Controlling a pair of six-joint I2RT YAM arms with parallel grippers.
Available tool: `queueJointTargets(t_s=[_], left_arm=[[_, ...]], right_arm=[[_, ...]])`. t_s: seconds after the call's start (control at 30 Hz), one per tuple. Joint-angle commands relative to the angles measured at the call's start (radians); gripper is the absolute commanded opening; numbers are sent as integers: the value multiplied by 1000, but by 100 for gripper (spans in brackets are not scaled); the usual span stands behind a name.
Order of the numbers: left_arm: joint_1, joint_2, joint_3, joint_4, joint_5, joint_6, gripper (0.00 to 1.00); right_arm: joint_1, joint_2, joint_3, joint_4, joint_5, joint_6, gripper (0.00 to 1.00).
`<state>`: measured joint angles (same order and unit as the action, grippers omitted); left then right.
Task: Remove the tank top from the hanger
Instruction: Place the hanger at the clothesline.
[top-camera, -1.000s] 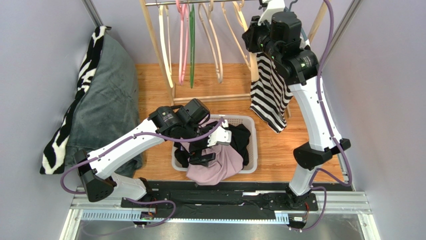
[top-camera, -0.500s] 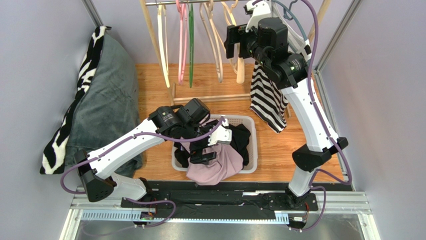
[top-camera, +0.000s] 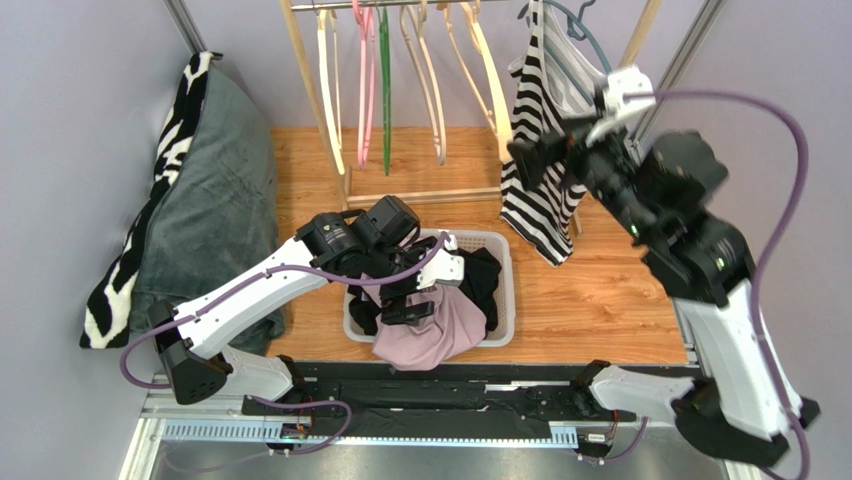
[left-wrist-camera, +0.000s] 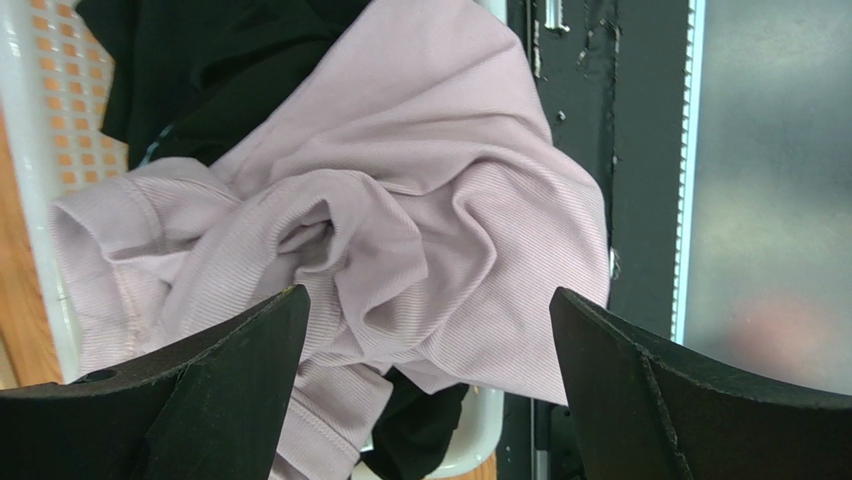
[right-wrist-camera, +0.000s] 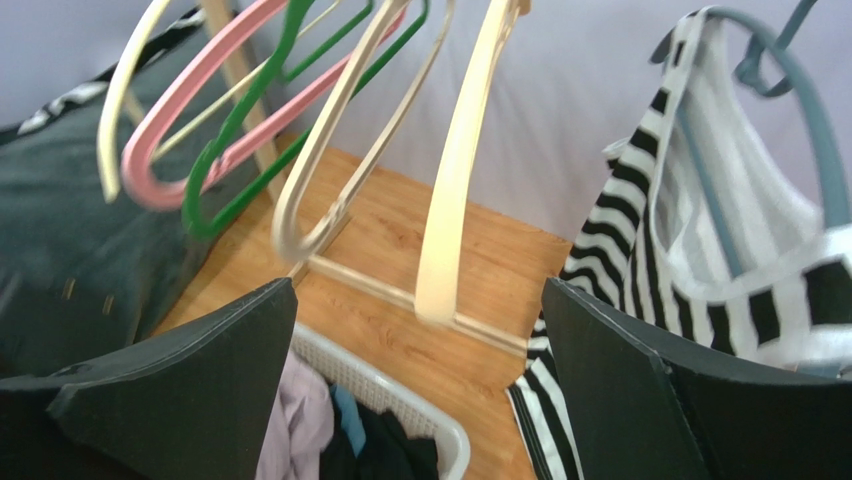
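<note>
The black-and-white striped tank top (top-camera: 540, 170) hangs from a blue-grey hanger (top-camera: 585, 30) at the right end of the rail. In the right wrist view the tank top (right-wrist-camera: 620, 230) and the hanger (right-wrist-camera: 790, 90) lie to the right of the fingers. My right gripper (top-camera: 560, 135) hovers just in front of the garment, open and holding nothing (right-wrist-camera: 418, 290). My left gripper (top-camera: 410, 300) stands open over the laundry basket (top-camera: 503, 290), above a crumpled pale pink garment (left-wrist-camera: 430, 200), with nothing between its fingers (left-wrist-camera: 428, 295).
Bare wooden (top-camera: 435, 90), pink (top-camera: 362, 90) and green (top-camera: 383, 90) hangers hang on the wooden rack. The basket also holds black clothes (top-camera: 485, 275). A grey cushion (top-camera: 210, 190) over a zebra-print one leans against the left wall. Walls close in on both sides.
My right gripper has opened, let go at the top of the tank top, and pulled back just in front of it. The tank top hangs on the hanger. The left arm has not moved.
</note>
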<state>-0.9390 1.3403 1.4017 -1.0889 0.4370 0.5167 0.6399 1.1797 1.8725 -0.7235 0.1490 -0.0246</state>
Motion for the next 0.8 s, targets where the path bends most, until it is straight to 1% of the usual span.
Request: queueJointTargets(t_s=[0.0, 0.07, 0.1, 0.13, 0.2, 0.23, 0.3, 0.33, 0.37, 0.4, 0.43, 0.47, 0.5, 0.53, 0.57, 0.6, 0.63, 0.7, 0.77], left_arm=[[3, -38, -18, 98, -55, -35, 99], [3, -32, -44, 136, -95, -37, 99], [3, -18, -68, 173, -133, -37, 99], [5, -10, -78, 190, -155, -37, 99], [9, 22, -90, 228, -199, -46, 99], [12, 31, -95, 241, -208, -50, 99], [32, 55, -102, 285, -240, -73, 99], [42, 63, -102, 297, -250, -82, 99], [58, 71, -104, 317, -265, -96, 99], [63, 86, -107, 328, -274, -98, 99], [68, 97, -110, 337, -290, -98, 99], [71, 109, -121, 357, -323, -98, 99], [72, 140, -122, 362, -333, -98, 99], [75, 158, -122, 363, -334, -102, 99], [77, 177, -119, 353, -327, -104, 99], [77, 204, -121, 350, -322, -106, 99], [77, 215, -121, 348, -316, -110, 99], [77, 232, -135, 356, -304, -113, 99], [77, 235, -148, 363, -282, -119, 99]], right_arm=[[81, -188, -251, 26, -57, -90, 100], [122, -295, -382, 22, -94, -97, 100], [171, -327, -424, 16, -118, -98, 99], [197, -351, -456, 7, -123, -97, 89], [271, -400, -519, -42, -127, -84, 82], [294, -414, -535, -59, -131, -55, 71], [357, -420, -588, -94, -167, -31, 64], [381, -425, -611, -94, -167, -11, 63], [406, -433, -633, -91, -166, -3, 66], [461, -439, -683, -73, -151, 5, 73], [495, -445, -706, -61, -111, 8, 86], [573, -443, -728, -35, -82, 5, 94], [619, -436, -768, -27, 10, 0, 99], [668, -410, -786, -16, 76, -8, 100], [767, -393, -806, 11, 146, -27, 100], [814, -375, -825, 31, 273, -43, 100], [851, -336, -866, 59, 323, -60, 100], [909, -299, -900, 142, 385, -107, 100], [911, -249, -931, 223, 377, -118, 100]])
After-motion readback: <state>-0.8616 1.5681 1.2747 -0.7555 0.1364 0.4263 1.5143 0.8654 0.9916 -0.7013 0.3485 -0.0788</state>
